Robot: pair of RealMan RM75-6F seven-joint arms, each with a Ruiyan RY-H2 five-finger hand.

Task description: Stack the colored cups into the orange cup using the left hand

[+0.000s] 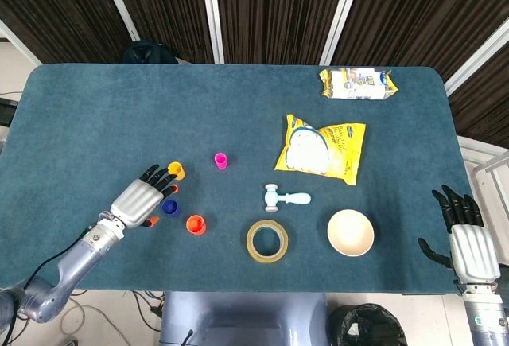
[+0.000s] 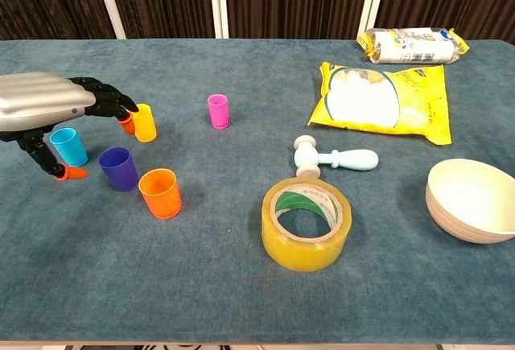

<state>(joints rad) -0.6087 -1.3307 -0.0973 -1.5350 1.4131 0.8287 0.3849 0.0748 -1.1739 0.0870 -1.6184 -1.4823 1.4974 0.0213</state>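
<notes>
- The left robot hand (image 2: 44,109) hangs over the left part of the blue-green desk (image 1: 95,115), its fingers spread and grasping nothing.
- Below that hand, in the chest view, stands the light blue cup (image 2: 67,146), between the thumb and the other fingers but not gripped.
- The orange-tipped fingertips (image 2: 126,121) reach just beside the yellow cup (image 2: 144,121); I cannot tell whether they touch it.
- The dark blue cup (image 2: 118,168) stands upright just right of the light blue one, and the orange cup (image 2: 159,193) stands upright near it, closer to the front edge.
- The pink cup (image 2: 218,111) stands upright by itself, to the right of the yellow cup.
- The right robot hand (image 1: 465,239) shows only in the head view, past the desk's right front corner, fingers spread and holding nothing.
- A roll of yellow tape (image 2: 306,224) lies flat near the front, with a small pale toy hammer (image 2: 331,157) behind it.
- A cream bowl (image 2: 471,199) sits at the right, a yellow bag (image 2: 386,100) lies behind it, and a smaller packet (image 2: 412,44) lies at the far edge.
</notes>
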